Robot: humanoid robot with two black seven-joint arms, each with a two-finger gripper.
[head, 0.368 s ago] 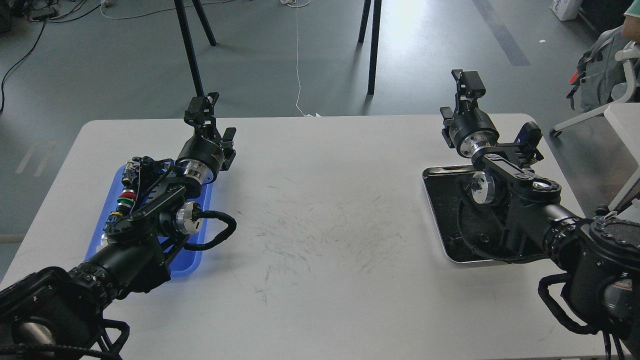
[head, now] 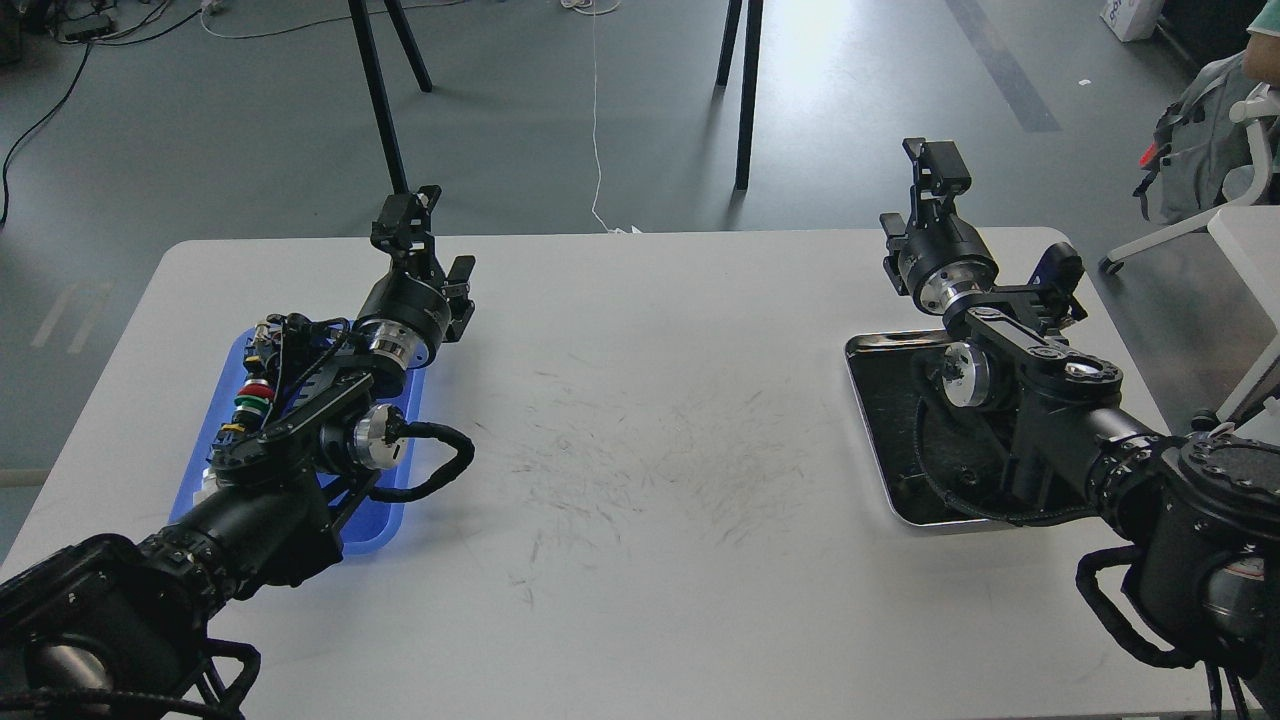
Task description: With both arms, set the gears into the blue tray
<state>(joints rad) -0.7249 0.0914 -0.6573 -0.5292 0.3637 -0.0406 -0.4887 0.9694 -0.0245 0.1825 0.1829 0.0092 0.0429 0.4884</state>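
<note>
The blue tray [head: 224, 392] lies near the table's left edge, mostly covered by my left arm. My left gripper [head: 406, 214] is raised past the tray's far right corner, close to the table's back edge. Its fingers are spread wide open. My right gripper [head: 936, 163] hovers beyond the far edge of the steel tray [head: 880, 440], and it is also wide open. Nothing shows in either gripper. I cannot make out any gears against the steel tray's dark floor.
Red, green and yellow push-button switches [head: 253, 398] sit along the blue tray's left side. Black stand legs [head: 380, 110] rise behind the table. A white chair base [head: 1165, 235] stands off the right corner. The scuffed table middle [head: 650, 470] is bare.
</note>
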